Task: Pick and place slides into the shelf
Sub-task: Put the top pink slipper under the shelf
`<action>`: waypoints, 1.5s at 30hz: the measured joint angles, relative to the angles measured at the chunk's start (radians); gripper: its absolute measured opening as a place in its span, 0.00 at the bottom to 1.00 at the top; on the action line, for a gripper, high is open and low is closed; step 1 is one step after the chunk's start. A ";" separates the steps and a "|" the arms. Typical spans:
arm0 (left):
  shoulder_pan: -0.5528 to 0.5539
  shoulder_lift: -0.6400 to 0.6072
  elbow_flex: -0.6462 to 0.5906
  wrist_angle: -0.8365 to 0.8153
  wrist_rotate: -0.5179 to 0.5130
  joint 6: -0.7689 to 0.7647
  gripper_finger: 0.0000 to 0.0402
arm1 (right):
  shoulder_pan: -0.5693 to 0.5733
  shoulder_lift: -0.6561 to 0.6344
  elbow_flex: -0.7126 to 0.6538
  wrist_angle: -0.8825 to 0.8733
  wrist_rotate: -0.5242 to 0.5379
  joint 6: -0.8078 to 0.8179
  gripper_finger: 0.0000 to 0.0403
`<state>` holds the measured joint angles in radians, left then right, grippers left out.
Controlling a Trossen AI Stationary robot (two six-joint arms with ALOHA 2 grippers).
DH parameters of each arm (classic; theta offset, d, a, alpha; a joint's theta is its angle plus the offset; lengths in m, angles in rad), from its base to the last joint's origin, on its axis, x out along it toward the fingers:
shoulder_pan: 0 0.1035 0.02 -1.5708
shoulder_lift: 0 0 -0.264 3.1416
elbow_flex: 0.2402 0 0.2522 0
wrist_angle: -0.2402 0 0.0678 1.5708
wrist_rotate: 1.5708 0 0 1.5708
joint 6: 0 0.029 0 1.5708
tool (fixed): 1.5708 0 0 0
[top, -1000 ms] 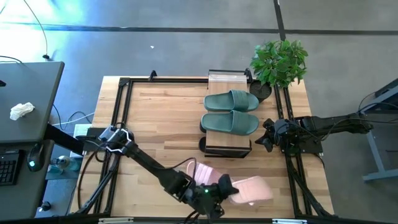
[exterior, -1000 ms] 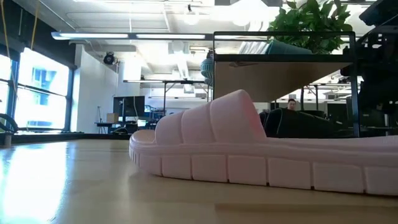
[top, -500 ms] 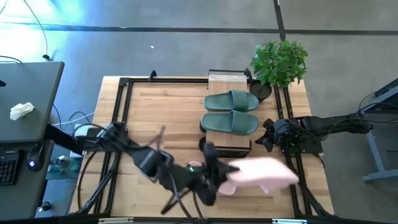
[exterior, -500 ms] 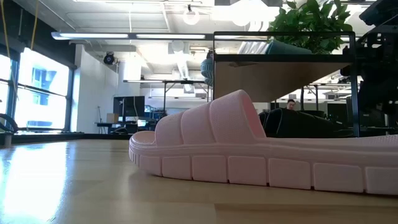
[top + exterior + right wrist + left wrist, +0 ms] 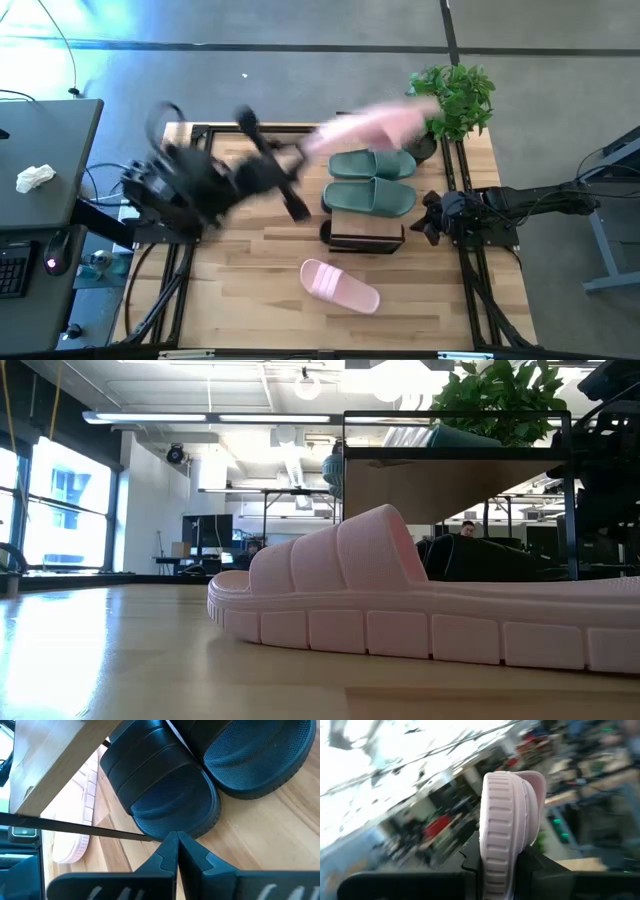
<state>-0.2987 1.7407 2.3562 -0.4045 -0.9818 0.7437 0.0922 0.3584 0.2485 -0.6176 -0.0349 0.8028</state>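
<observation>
The left gripper [image 5: 497, 870] pinches a pink slide [image 5: 365, 127] by one end, swinging high; it could fly loose. The right gripper [image 5: 176, 851], fingers pressed together, waits by the shelf [image 5: 365, 238].

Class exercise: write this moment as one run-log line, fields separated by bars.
left gripper: shut on pink slide, carried above shelf | right gripper: shut, waiting beside black slides | green slides: on shelf top | second pink slide: on table

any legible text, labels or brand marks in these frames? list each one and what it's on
None readable in any view.
Pink slide on the table: ribbed strap and sole, no mark visible.
Pink slide in the left gripper: no mark visible.
Green slides on the shelf: no print visible.
Black slides: textured, no logo.
Room behind the table: any signs too small to read.
</observation>
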 joint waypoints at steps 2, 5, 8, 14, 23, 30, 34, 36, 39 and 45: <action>0.036 -0.059 0.001 -0.056 -0.045 -0.070 0.11 | 0.000 0.000 0.000 0.000 0.000 -0.010 0.00; 0.107 -0.151 0.001 -0.228 -0.060 -0.282 0.11 | 0.000 0.000 0.000 0.001 0.000 -0.026 0.00; 0.196 -0.235 0.001 -0.488 -0.058 -0.556 0.11 | 0.000 0.000 0.000 0.001 0.000 -0.038 0.00; 0.416 -0.320 0.001 -1.137 0.112 -1.164 0.11 | 0.000 0.000 0.000 0.001 0.005 -0.052 0.00; 0.802 -0.356 -0.280 -1.149 0.578 -1.224 0.11 | 0.000 0.001 0.000 0.007 0.005 -0.043 0.00; 1.120 -0.357 -0.592 -1.061 0.915 -1.095 0.11 | 0.000 0.000 0.000 0.009 0.008 -0.012 0.00; 1.242 -0.356 -0.816 -0.789 1.137 -1.036 0.10 | 0.000 0.000 0.000 0.010 0.008 0.028 0.00; 1.302 -0.355 -0.915 -0.670 1.207 -1.028 0.10 | 0.000 0.000 0.000 0.014 0.008 0.045 0.00; 1.378 -0.357 -1.057 -0.532 1.296 -1.039 0.10 | 0.000 0.000 0.000 0.033 0.008 0.056 0.00; 1.483 -0.355 -1.326 -0.296 1.525 -1.067 0.10 | 0.000 0.000 0.000 0.113 0.022 0.068 0.00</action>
<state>1.1843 1.3861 1.0300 -0.7007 0.5434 -0.3237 0.0921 0.3584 0.2485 -0.5045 -0.0129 0.8708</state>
